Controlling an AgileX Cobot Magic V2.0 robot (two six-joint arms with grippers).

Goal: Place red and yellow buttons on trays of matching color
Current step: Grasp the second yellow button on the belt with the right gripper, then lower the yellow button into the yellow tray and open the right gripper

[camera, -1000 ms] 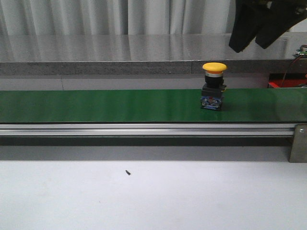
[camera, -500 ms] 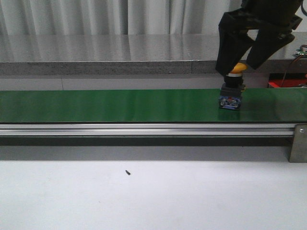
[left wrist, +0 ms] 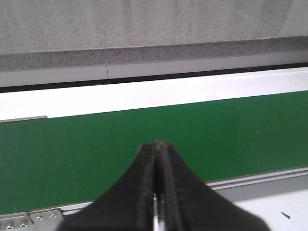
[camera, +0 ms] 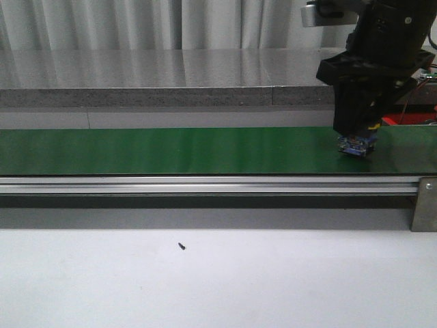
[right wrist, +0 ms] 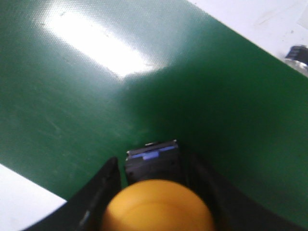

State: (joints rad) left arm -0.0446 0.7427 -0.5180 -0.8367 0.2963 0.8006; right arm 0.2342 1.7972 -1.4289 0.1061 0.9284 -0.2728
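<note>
Gripper on my right arm [camera: 358, 130] sits low over the yellow button [right wrist: 159, 204], its two dark fingers [right wrist: 98, 192] flanking the button on either side. From the right wrist view the fingers stand just beside the button's black body, but I cannot tell whether they are actually pressing on it, so I cannot say if I am grasping it or only straddling it. The yellow cap fills the space between the fingers in that view, and below it the black housing with a blue strip rests on the green conveyor belt [camera: 171, 150]. In the front view only the button's blue-labelled base [camera: 358, 144] shows beneath my gripper, touching the belt near its right end; the cap is hidden by the fingers.

My left gripper [left wrist: 156, 149] is clenched, fingertips pressed together with nothing between them, hovering above the same green belt.

An aluminium rail [camera: 205, 184] runs along the belt's near edge, ending at a metal bracket [camera: 425, 203] on the right. Nearer still lies the pale worktop [camera: 273, 280], with one small dark speck [camera: 181, 246] on it. Behind the belt runs a grey stone-like ledge [camera: 136, 96], with pale curtains [camera: 136, 24] beyond it.
</note>
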